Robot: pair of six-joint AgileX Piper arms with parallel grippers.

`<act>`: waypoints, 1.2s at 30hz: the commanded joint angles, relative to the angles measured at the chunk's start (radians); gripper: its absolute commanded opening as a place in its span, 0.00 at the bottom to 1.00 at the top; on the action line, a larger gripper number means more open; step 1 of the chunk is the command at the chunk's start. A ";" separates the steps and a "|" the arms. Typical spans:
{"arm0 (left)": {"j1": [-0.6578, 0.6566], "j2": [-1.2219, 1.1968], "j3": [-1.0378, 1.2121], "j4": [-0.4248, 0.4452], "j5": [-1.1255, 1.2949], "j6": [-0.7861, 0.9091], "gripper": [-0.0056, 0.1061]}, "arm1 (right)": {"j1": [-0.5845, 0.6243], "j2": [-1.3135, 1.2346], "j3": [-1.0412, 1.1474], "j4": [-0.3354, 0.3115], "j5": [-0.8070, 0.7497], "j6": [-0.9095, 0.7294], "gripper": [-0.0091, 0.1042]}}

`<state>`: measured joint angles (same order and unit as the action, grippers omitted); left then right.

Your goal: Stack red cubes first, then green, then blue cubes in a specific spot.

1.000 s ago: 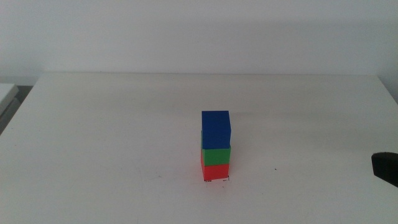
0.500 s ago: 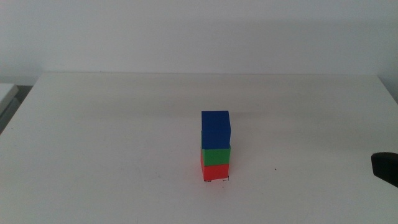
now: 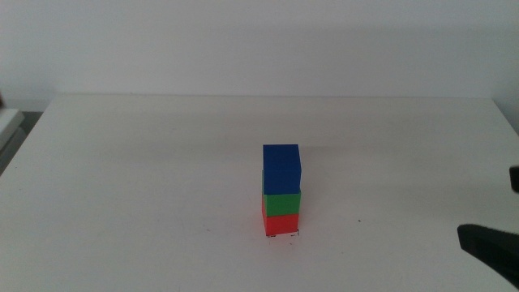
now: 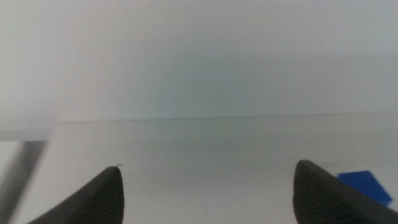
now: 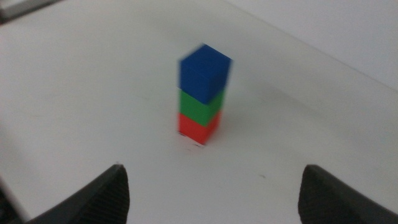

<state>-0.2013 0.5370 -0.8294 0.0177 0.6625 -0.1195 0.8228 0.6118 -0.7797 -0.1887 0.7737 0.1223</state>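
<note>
The red cube (image 3: pixel 281 224) sits on the specific spot (image 3: pixel 283 234), whose pen marks peek out at its base. The green cube (image 3: pixel 281 203) rests on the red one and the blue cube (image 3: pixel 281 167) on top, making an upright stack mid-table. The right wrist view shows the same stack: blue (image 5: pixel 204 73), green (image 5: pixel 200 106), red (image 5: pixel 196 127). My right gripper (image 3: pixel 491 209) is open and empty at the right edge, well clear of the stack; its jaws also show in its wrist view (image 5: pixel 211 193). My left gripper (image 4: pixel 208 193) is open, empty and out of the middle view; the blue cube's top (image 4: pixel 365 186) shows beside one jaw.
A lone black speck (image 3: pixel 359 221) lies on the white table (image 3: pixel 146 178) right of the stack. A pale object (image 3: pixel 8 122) stands off the table's far left edge.
My right gripper has come further into the middle view from the lower right, toward the left. The stack has not moved.
</note>
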 commanded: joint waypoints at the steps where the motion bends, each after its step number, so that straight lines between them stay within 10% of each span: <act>1: 0.001 -0.041 0.102 -0.074 -0.115 0.000 0.86 | -0.052 -0.050 0.097 -0.038 -0.094 -0.007 0.90; 17: 0.001 -0.433 0.653 -0.068 -0.286 0.000 0.86 | -0.755 -0.612 0.600 0.111 -0.279 -0.007 0.90; 36: 0.001 -0.537 0.829 -0.018 -0.431 0.000 0.86 | -0.833 -0.612 0.780 0.111 -0.577 -0.007 0.90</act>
<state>-0.2010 0.0051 0.0004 0.0000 0.2622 -0.1195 -0.0014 0.0046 -0.0042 -0.0720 0.2177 0.1223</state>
